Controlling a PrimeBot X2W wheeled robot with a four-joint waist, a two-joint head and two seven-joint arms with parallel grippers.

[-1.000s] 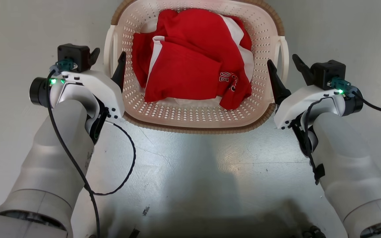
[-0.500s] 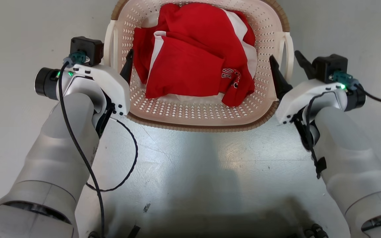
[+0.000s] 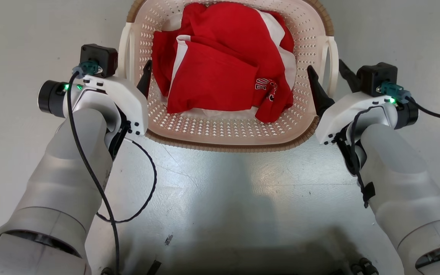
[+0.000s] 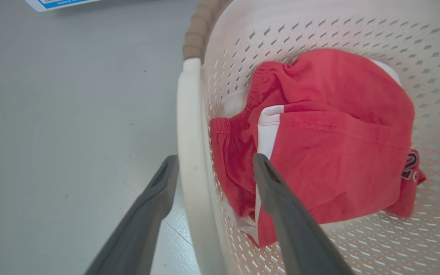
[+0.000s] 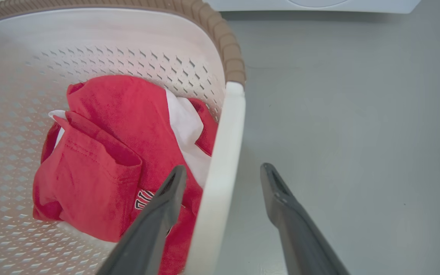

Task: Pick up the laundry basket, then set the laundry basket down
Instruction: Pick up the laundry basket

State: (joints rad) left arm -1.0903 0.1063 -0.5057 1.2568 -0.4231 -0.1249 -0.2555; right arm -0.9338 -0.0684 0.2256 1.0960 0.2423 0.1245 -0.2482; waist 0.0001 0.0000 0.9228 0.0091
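In the head view, the small cream-white perforated plastic laundry basket with its brown woven-look rim sits on the grey floor, directly between your two tools. It holds a crumpled red-and-white garment. Your left gripper and right gripper both stand spread wide with nothing in them.

In the left wrist view, the white left handle runs up between the fingers, just beside the outer one. The inner finger hangs over the red cloth, so make sure you close on plastic, not fabric.

In the right wrist view, the white right handle lies between the fingers, nearer the inner one. Centre each handle in its jaws, reach a little deeper, then clamp both sides together and lift level.
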